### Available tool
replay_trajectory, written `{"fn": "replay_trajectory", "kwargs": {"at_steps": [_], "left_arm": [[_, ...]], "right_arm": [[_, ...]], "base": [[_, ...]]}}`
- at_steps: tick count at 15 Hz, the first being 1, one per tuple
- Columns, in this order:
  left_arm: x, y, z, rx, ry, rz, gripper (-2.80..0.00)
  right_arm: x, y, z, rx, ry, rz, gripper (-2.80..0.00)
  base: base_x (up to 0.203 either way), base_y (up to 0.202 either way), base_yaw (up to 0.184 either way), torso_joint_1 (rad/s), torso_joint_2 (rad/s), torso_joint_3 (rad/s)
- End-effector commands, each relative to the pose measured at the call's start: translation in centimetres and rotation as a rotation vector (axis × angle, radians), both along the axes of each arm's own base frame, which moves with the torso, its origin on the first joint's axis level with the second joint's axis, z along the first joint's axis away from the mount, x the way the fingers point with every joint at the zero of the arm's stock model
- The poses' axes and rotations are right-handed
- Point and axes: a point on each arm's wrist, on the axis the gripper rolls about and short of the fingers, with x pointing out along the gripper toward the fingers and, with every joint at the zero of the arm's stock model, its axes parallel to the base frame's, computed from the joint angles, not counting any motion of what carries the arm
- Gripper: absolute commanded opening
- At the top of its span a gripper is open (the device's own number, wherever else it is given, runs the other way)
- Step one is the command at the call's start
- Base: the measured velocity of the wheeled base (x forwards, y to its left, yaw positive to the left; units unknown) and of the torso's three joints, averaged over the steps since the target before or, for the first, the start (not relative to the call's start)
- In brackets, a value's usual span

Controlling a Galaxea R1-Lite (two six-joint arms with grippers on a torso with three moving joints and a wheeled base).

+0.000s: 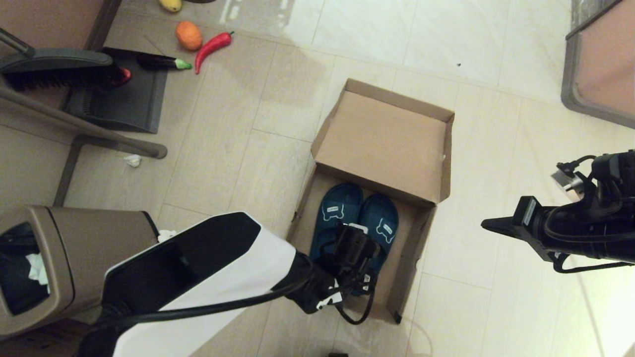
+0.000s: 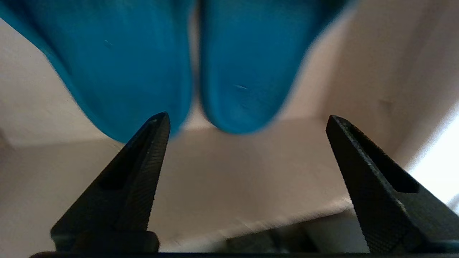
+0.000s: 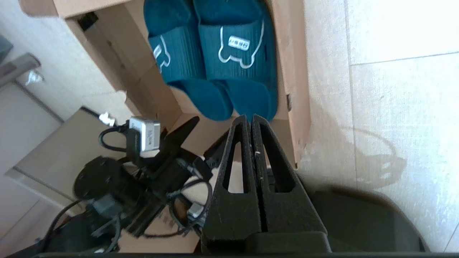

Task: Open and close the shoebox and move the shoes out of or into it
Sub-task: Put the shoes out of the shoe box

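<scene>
The brown cardboard shoebox [image 1: 419, 235] lies open on the floor, its lid [image 1: 382, 141] folded back on the far side. Two teal slippers [image 1: 337, 208] [image 1: 381, 220] with white bear patches lie side by side inside. My left gripper [image 1: 353, 245] reaches down into the box over the heel ends and hides them. In the left wrist view it [image 2: 247, 116] is open, and the heels [image 2: 125, 64] [image 2: 247, 64] lie just past the fingertips [image 2: 157, 136], nothing between them. My right gripper [image 1: 488, 225] hangs shut and empty to the right of the box [image 3: 297, 89], its tips [image 3: 250, 116] pointing toward the slippers [image 3: 236, 46].
A tan trash bin [image 1: 84, 248] with a black liner stands close by my left arm. Beyond the bin are a dustpan [image 1: 124, 99], a brush [image 1: 54, 69] and a slanted metal bar [image 1: 84, 126]. An orange [image 1: 188, 35], a red chili [image 1: 213, 44] and crumpled paper [image 1: 132, 160] lie on the floor. Furniture [image 1: 600, 64] stands at far right.
</scene>
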Motion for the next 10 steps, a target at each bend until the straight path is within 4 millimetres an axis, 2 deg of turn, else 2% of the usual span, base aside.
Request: {"fn": "replay_trajectory", "kwargs": {"at_steps": [1, 4, 10], "left_arm": [[1.4, 0.2, -1.5, 0.031, -0.011, 0.018, 0.0], [3.5, -0.4, -1.0, 0.015, -0.071, 0.031, 0.0], [6.4, -2.2, -1.9, 0.046, -0.161, 0.07, 0.0]], "right_arm": [[-0.2, 0.0, 0.3, 0.005, -0.009, -0.006, -2.8], [-0.2, 0.0, 0.4, 0.007, -0.013, -0.008, -2.8], [-0.8, -0.2, 0.7, 0.012, -0.005, -0.016, -2.8]], "base": [[0.0, 0.0, 0.0, 0.0, 0.0, 0.0], [0.0, 0.0, 0.0, 0.0, 0.0, 0.0], [0.0, 0.0, 0.0, 0.0, 0.0, 0.0]]}}
